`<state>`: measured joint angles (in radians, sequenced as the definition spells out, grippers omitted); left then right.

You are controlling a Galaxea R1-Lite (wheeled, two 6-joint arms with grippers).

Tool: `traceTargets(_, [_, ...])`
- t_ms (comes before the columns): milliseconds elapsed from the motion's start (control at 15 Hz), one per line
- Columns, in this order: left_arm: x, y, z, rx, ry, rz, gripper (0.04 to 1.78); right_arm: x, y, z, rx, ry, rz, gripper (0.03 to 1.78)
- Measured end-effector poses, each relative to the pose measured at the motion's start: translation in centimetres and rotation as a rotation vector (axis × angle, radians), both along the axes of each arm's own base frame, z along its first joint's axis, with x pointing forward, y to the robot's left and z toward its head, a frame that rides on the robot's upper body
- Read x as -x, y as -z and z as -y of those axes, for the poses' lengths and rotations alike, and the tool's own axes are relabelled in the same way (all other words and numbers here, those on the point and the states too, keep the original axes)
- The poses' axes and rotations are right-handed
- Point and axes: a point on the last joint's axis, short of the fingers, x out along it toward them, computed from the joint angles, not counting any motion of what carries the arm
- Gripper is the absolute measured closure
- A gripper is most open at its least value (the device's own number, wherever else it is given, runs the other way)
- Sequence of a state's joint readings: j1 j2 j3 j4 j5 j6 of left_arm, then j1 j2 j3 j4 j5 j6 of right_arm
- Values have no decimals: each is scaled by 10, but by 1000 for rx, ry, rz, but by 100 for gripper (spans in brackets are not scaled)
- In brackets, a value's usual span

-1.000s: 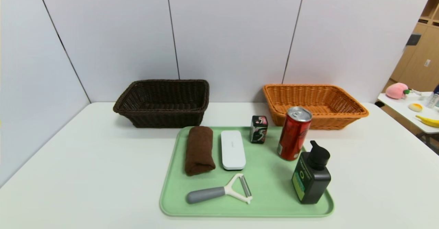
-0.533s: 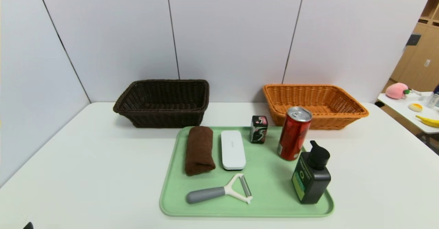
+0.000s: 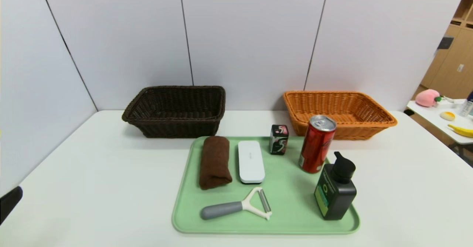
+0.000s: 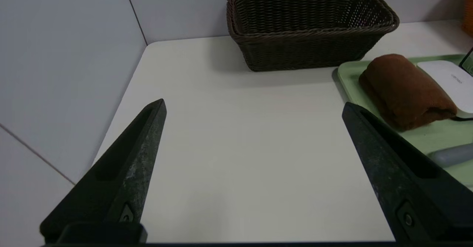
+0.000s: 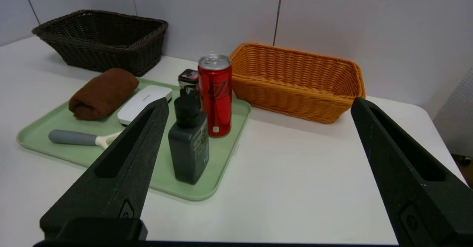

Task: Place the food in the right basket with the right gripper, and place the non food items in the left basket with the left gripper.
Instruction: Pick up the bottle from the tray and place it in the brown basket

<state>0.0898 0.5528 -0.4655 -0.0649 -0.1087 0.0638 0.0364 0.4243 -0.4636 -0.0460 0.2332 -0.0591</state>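
Head view, left basket (image 3: 176, 110) empty, right basket (image 3: 338, 112) empty

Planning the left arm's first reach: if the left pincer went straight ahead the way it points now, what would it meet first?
The open left pincer points across bare white table, so the way looks free at first. Farther on, probably the dark brown basket by the wall; depth is unclear. The brown towel lies off to one side.

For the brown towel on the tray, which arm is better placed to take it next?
The left. The left gripper is open over the table beside the brown towel, which lies at the tray's left edge, near the dark basket. The right gripper faces the can side.
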Motion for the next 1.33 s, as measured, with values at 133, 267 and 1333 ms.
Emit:
traceTargets(133, [-24, -11, -2, -2, 3, 20, 13, -27, -13, -1, 1, -13, 2, 11])
traceTargets(267, [-49, -17, -4, -5, 3, 27, 13, -55, -23, -2, 3, -15, 17, 11])
traceTargets(1333, [-78, 8, -7, -71, 8, -43, 13, -68, 67, -21, 49, -313, -394, 11])
